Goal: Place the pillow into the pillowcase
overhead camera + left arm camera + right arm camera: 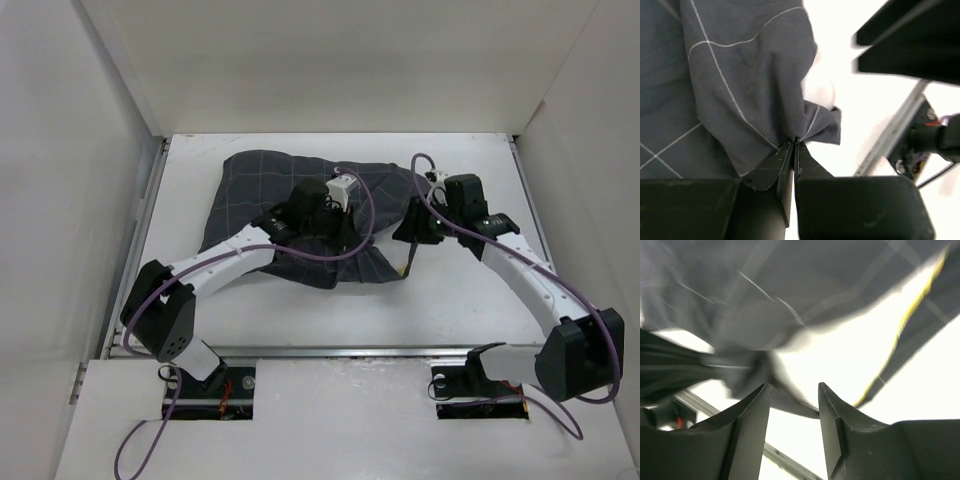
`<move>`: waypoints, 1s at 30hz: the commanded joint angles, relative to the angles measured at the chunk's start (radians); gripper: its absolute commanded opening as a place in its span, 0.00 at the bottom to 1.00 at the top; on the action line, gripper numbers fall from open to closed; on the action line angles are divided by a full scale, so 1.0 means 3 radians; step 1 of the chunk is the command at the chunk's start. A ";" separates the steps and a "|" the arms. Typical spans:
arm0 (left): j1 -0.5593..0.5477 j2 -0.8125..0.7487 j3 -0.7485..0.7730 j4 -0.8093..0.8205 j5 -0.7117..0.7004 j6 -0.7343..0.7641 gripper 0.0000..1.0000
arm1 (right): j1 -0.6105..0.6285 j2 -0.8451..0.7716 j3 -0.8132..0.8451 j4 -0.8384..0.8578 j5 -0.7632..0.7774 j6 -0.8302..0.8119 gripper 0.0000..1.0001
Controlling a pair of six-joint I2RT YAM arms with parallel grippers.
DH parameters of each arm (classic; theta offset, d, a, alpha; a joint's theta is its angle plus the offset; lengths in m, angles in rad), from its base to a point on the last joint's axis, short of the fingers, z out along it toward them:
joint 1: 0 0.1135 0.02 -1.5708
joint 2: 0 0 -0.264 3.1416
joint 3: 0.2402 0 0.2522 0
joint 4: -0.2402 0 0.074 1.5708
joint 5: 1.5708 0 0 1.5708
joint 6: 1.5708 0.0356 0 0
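Both arms meet at the pillowcase (pixel 260 185) opening. The left gripper (pixel 794 143) pinches its hem, likely holding the mouth taut. The right gripper (pixel 794 388) is spread beside the exposed pillow (pixel 850 350) corner. The rest seems to be inside.

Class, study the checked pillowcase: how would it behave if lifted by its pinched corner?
Probably floppy: the pillowcase creases and folds where the left gripper pinches it, so it should drape. Likely light, as the cloth looks thin. Its bunched bulk may drag.

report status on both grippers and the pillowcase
Left gripper shut on pillowcase fold. Right gripper open at its edge. Pillow not clearly visible. Nothing blocking seen.
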 commanded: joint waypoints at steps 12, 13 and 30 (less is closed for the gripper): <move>0.0020 -0.0145 0.0102 0.0124 0.0576 0.0095 0.00 | 0.0257 0.0645 -0.0189 0.1079 -0.0254 0.0058 0.47; 0.0020 -0.0145 0.0102 0.0124 0.0576 0.0095 0.00 | 0.0293 0.0696 -0.0149 0.1166 -0.0254 0.0089 0.47; 0.0153 0.0137 0.0046 0.0175 0.0622 -0.0013 0.00 | 0.0293 0.1192 0.0393 0.1648 0.0181 0.0196 0.64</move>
